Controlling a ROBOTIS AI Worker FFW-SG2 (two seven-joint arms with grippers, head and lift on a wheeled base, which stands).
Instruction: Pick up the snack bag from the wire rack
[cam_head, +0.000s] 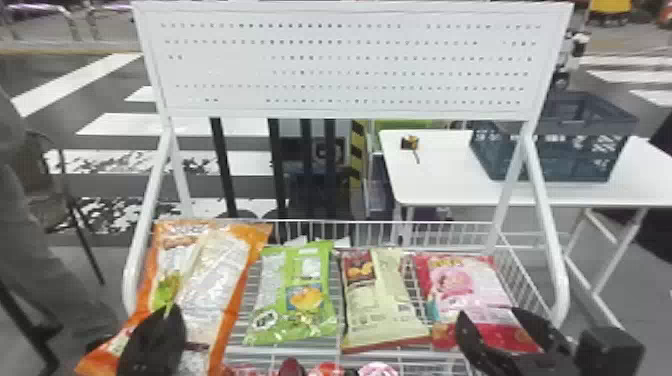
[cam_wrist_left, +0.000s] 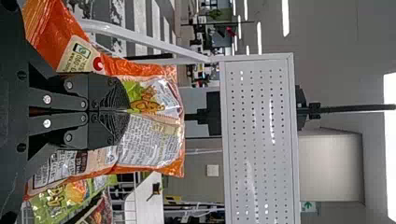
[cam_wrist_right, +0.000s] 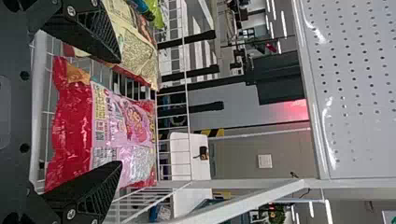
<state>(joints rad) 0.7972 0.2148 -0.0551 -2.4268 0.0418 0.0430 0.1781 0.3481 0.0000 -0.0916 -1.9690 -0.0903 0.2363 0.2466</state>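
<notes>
With the left tool (cam_wrist_left: 128, 110) pressed together on a fold of the orange-edged, glossy plastic snack bag (cam_head: 212, 280), the step in hand is judged to be the lift. The bag is seen at eight o'clock in the head view, leaning over the front of the white wire rack (cam_head: 310, 229); whether its underside is free of the wires cannot be told. The pinch should be kept firm but not crushing, as slick film may slip or tear. A slow, straight rise is advised, then a pull towards six o'clock, with swing given time to settle.

The white tubular side frame (cam_head: 142, 240) stands close at nine o'clock, and a corner could be snagged on it. At twelve o'clock the white perforated panel (cam_head: 345, 60) overhangs the rear, so a high lift should be made forward of it. Just beside the orange bag, the green bag (cam_head: 297, 295) could be dragged along. The cream bag (cam_head: 380, 300) lies at five o'clock, and the red-and-pink bag (cam_head: 465, 290) at four, where the right tool (cam_wrist_right: 121, 112) is held spread. Beyond the rack, a dark plastic crate (cam_head: 550, 150) is set on a white desk (cam_head: 440, 180).
</notes>
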